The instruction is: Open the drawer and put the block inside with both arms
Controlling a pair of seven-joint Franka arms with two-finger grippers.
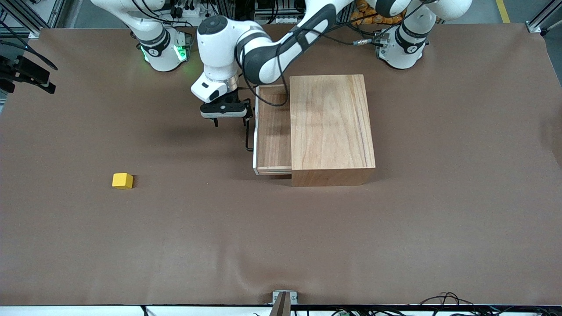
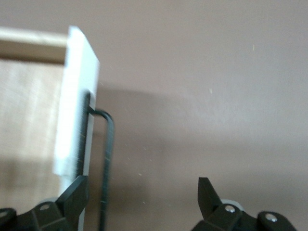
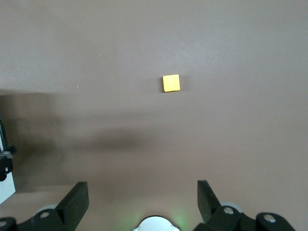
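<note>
The drawer (image 1: 273, 131) stands partly pulled out of the wooden box (image 1: 331, 125), toward the right arm's end of the table. Its white front panel (image 2: 77, 106) carries the black wire handle (image 1: 249, 134). My left gripper (image 1: 230, 123) is open beside that panel. In the left wrist view (image 2: 143, 185) the handle (image 2: 108, 144) runs between the jaws, close to one fingertip (image 2: 77, 195). The yellow block (image 1: 122, 181) lies on the mat nearer the front camera, apart from both grippers. My right gripper (image 3: 143, 185) is open and empty, high over the mat, with the block (image 3: 171, 83) in its view.
The brown mat (image 1: 281, 237) covers the whole table. The right arm's base (image 1: 163, 50) with its green ring and the left arm's base (image 1: 404, 46) stand along the robots' edge. Cables lie along the table's edge nearest the front camera (image 1: 443, 300).
</note>
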